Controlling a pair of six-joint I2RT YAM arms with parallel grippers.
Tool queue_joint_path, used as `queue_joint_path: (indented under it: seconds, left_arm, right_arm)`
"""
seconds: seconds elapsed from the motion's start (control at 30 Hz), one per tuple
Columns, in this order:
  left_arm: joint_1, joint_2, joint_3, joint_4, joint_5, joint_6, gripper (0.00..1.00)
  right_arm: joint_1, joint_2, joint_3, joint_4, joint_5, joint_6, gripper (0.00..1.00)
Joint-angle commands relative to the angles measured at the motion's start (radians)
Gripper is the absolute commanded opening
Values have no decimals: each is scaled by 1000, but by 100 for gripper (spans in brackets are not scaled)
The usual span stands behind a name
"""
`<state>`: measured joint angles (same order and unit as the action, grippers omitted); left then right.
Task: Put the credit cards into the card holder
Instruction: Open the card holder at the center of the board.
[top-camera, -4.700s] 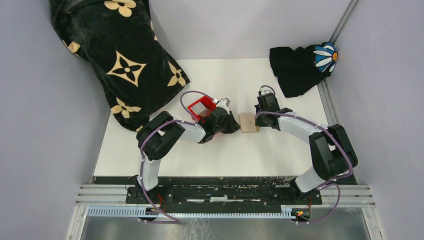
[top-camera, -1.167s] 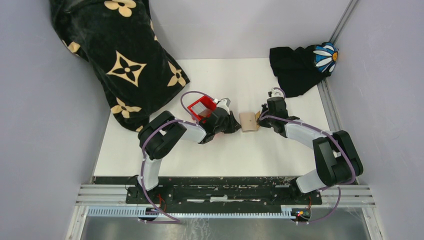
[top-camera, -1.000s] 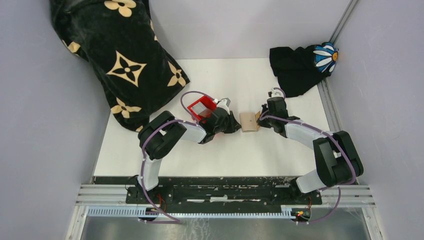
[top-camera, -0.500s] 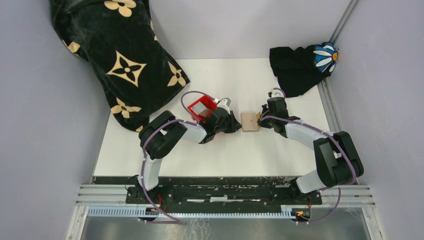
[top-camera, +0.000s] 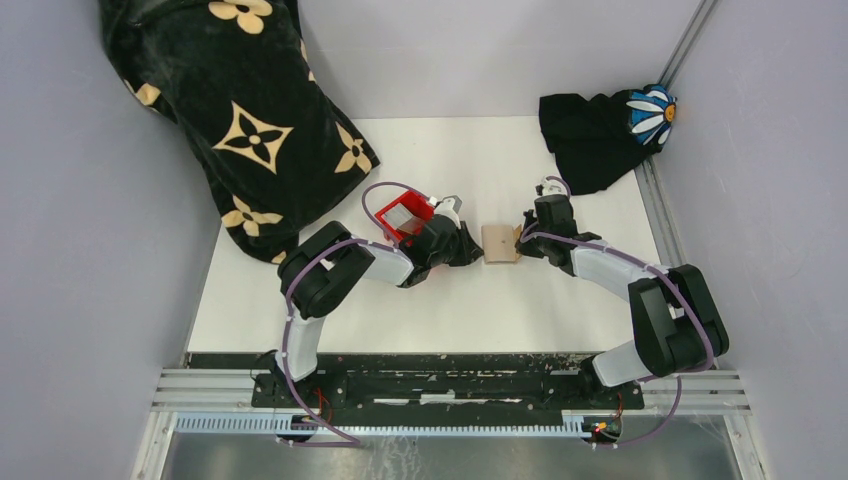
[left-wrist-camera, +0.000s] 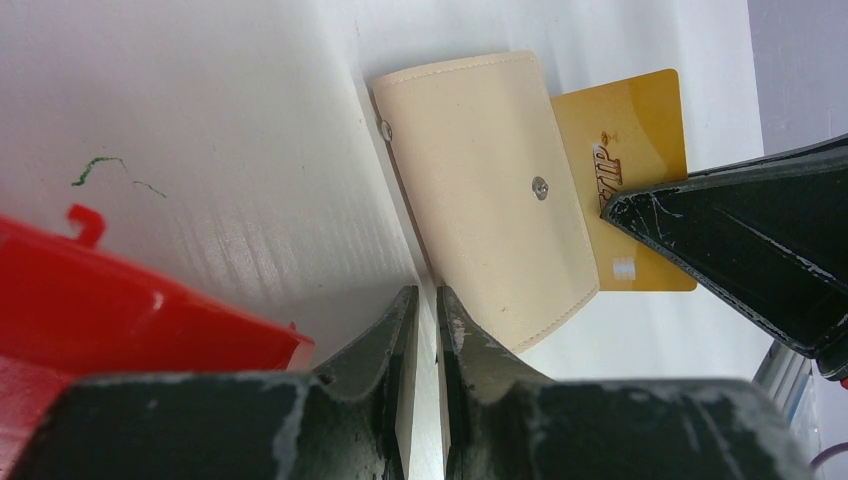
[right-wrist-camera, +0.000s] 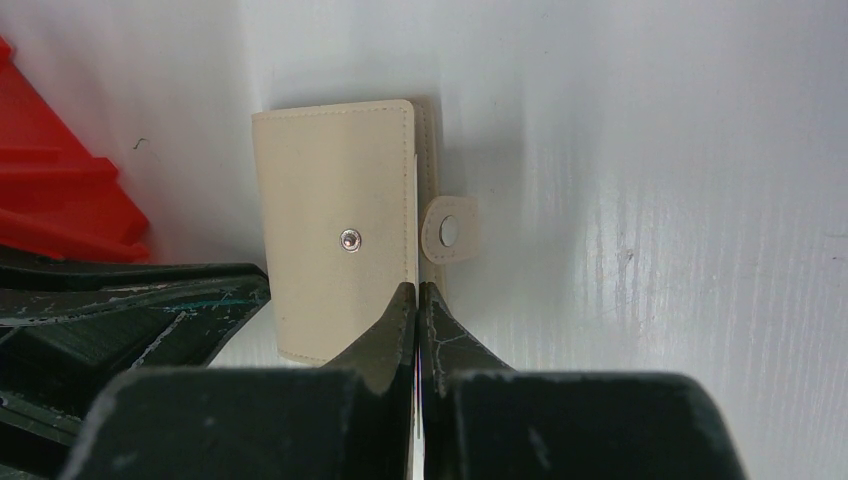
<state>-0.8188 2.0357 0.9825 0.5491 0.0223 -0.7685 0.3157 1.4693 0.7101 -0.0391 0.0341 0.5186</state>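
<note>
**Credit card** (left-wrist-camera: 632, 130): a gold card lying flat, its outer half showing past the edge of the card holder (left-wrist-camera: 480, 190) towards the right gripper. Its inner half is hidden by the holder, so whether it sits in a slot or only under the cover cannot be told.

**Card holder:** cream and folded shut, cover upward. It lies on the white table (top-camera: 450, 310) near its middle, directly between the two grippers. A metal stud (right-wrist-camera: 347, 239) marks the centre of the cover. The snap tab (right-wrist-camera: 450, 232) sticks out flat and unfastened on the side towards the right arm.

**Right gripper** (right-wrist-camera: 418, 295): its fingers are drawn to a hairline slit, with the tips at the tab-side edge of the holder. In the left wrist view one of its fingers (left-wrist-camera: 740, 235) lies over the gold card, the tip touching the printed face. The card is pinched between the fingers.

**Left gripper** (left-wrist-camera: 425, 300): its fingers are narrowed to a thin slit. The opposite edge of the holder runs in between the tips and is clamped there.

**Red bin** (top-camera: 403, 217): just beside the left gripper, on the side away from the holder and not touching it.

**Surroundings:** a black cloth with tan flowers (top-camera: 240, 110) fills the far left corner. A black cloth with a daisy patch (top-camera: 600, 130) lies in the far right corner. Both are well apart from the holder.
</note>
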Motion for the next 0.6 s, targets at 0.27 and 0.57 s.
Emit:
queue_joint_path:
  seconds: [0.27, 0.57]
  left_arm:
    - [-11, 57, -24, -120, -28, 41, 20]
    - [-11, 59, -29, -118, -29, 43, 20]
  right_arm:
    - [-3, -11, 9, 76, -30, 25, 1]
    - [-16, 12, -3, 112, -57, 56, 1]
